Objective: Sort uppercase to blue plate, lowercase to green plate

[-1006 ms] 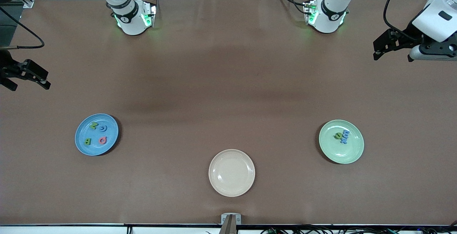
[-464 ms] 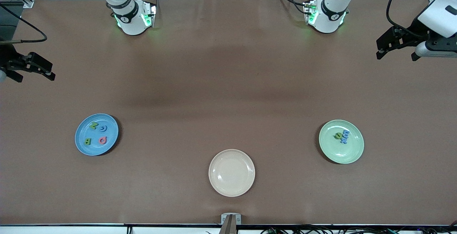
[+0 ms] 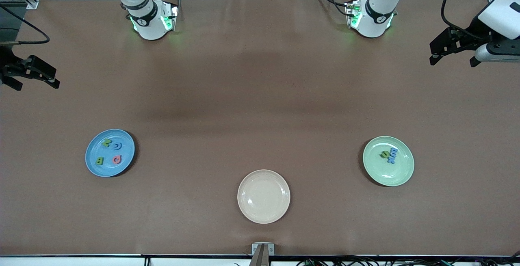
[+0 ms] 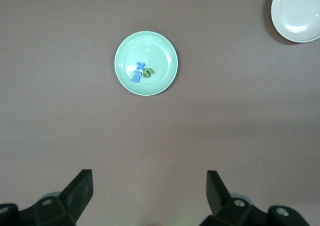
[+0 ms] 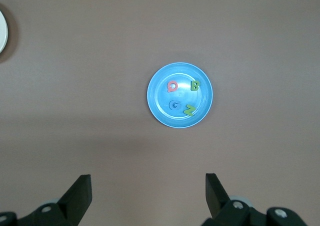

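Note:
The blue plate (image 3: 108, 171) lies toward the right arm's end of the table. It holds the uppercase letters: green N (image 3: 106, 143), blue G (image 3: 118, 146), green B (image 3: 99, 161) and pink-red Q (image 3: 117, 159). The green plate (image 3: 390, 175) lies toward the left arm's end. It holds the lowercase letters in a tight cluster, with a green one (image 3: 384, 154) and a blue x (image 3: 391, 160) showing. My right gripper (image 3: 36, 86) is open and empty, high over the table's edge. My left gripper (image 3: 453, 62) is open and empty, high over the other end. The right wrist view shows the blue plate (image 5: 157, 105), and the left wrist view shows the green plate (image 4: 150, 45).
An empty cream plate (image 3: 263, 196) lies between the two plates, nearer to the front camera, and shows in the left wrist view (image 4: 297, 10). The two arm bases (image 3: 150, 20) stand along the table's back edge. The rest of the table is bare brown cloth.
My right gripper has drifted a little toward the base side of the table, still open and empty. The plates and letters have not moved.

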Tool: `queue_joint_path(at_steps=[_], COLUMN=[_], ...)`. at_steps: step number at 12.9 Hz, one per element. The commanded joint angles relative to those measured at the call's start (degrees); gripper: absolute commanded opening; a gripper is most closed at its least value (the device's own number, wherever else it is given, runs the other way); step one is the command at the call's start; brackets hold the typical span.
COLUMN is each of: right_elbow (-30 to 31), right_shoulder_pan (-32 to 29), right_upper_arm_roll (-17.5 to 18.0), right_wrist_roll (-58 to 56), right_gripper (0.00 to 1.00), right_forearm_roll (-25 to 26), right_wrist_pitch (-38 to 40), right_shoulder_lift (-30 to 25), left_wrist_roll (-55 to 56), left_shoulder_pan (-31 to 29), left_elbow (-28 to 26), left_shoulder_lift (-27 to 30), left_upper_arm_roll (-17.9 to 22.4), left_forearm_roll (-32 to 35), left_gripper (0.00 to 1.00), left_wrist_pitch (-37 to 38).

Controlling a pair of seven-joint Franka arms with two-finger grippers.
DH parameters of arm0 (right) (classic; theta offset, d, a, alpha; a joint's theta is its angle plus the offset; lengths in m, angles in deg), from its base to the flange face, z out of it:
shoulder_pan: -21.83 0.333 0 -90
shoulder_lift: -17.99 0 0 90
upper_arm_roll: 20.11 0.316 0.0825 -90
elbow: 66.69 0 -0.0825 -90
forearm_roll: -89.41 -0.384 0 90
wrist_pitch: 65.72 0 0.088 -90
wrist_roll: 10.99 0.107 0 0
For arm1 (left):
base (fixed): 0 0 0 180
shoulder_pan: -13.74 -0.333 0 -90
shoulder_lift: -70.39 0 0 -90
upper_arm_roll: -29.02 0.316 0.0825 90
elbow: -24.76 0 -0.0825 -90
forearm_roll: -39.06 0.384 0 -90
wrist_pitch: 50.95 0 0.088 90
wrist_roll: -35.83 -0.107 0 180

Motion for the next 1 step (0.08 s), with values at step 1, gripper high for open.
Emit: queue_joint_path(at_steps=[1], right_elbow=[-2.07], right_shoulder_pan=[-0.66], right_upper_arm_roll=[0.01], right_wrist_roll=[-0.71], right_gripper=[1.00], right_forearm_roll=[-1.23], right_wrist_pitch=[0.93], right_shoulder_lift=[0.76], left_wrist_roll=[-0.71], left_shoulder_pan=[-0.43], left_elbow=[0.88], left_shoulder_lift=[-0.27], left_upper_arm_roll=[-0.35], left_forearm_roll=[-0.05], left_gripper=[1.00], left_wrist_pitch=[1.20])
